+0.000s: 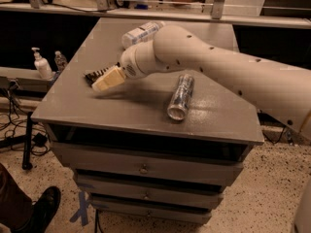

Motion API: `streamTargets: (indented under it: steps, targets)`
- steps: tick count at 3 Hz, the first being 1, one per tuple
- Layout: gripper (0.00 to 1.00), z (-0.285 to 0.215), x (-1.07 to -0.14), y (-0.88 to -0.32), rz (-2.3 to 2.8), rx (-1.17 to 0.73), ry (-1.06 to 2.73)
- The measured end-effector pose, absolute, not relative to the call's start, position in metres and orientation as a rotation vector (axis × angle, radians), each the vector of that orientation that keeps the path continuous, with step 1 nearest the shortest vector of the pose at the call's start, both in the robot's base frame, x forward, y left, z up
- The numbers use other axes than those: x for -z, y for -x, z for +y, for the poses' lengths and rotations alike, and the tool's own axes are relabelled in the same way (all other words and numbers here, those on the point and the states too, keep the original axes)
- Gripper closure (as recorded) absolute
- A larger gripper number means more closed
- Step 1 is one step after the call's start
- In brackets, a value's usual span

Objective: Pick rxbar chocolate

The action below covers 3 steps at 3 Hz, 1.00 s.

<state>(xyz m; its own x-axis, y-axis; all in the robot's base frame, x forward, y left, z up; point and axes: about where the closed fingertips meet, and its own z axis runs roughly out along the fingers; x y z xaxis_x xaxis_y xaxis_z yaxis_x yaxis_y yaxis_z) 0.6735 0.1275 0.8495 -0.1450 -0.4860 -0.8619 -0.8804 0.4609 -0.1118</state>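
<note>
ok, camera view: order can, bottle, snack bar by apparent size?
1. can
2. bottle, though farther and partly behind the arm, so unsure
3. snack bar, partly covered by the gripper above it

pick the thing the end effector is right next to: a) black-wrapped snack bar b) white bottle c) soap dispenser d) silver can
A: the end effector sits right at the rxbar chocolate, partly covering its black wrapper, while the silver can lies on its side well apart from it and the white bottle lies farther back on the table.
</note>
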Motion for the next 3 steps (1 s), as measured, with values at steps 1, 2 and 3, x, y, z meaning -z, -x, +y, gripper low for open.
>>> streamTargets:
  steps: [1,2,3]
  targets:
    - [0.16,0.1339,-0.8400,-0.6810,1.815,-0.559,1.123]
    - [0.41,0.1361,-0.8384,-0.6858,1.828,-0.569,1.095]
    - [0.64,0.1342,-0.8383,-0.6870,1.838,-0.571,1.080]
